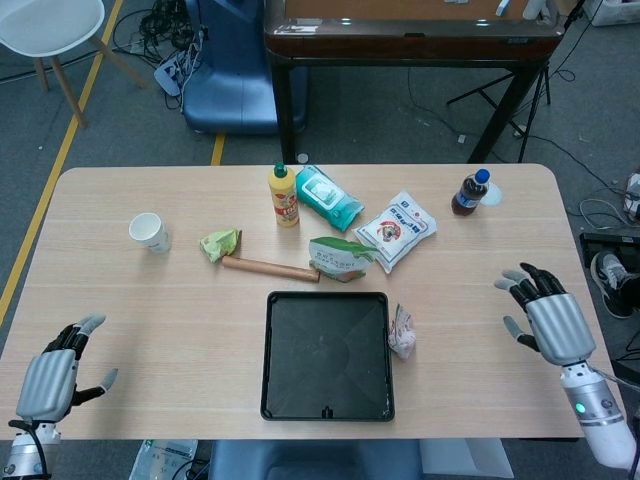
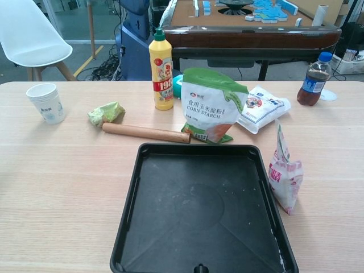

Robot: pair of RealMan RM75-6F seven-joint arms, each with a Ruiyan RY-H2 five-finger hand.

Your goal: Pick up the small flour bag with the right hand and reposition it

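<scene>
The small flour bag (image 1: 402,333) (image 2: 284,175), white and pink with a pinched top, stands upright on the table against the right side of the black tray (image 1: 327,355) (image 2: 199,210). Nothing touches it. My right hand (image 1: 545,319) hovers far to the bag's right, near the table's right edge, fingers spread and empty. My left hand (image 1: 50,378) sits at the front left corner, fingers apart, holding nothing. Neither hand shows in the chest view.
Behind the tray stand a green corn starch bag (image 2: 211,106), a wooden rolling pin (image 2: 146,132), a yellow bottle (image 2: 161,62), a white packet (image 2: 261,108) and a green wad (image 2: 106,112). A paper cup (image 2: 46,102) sits far left, a cola bottle (image 2: 313,80) far right.
</scene>
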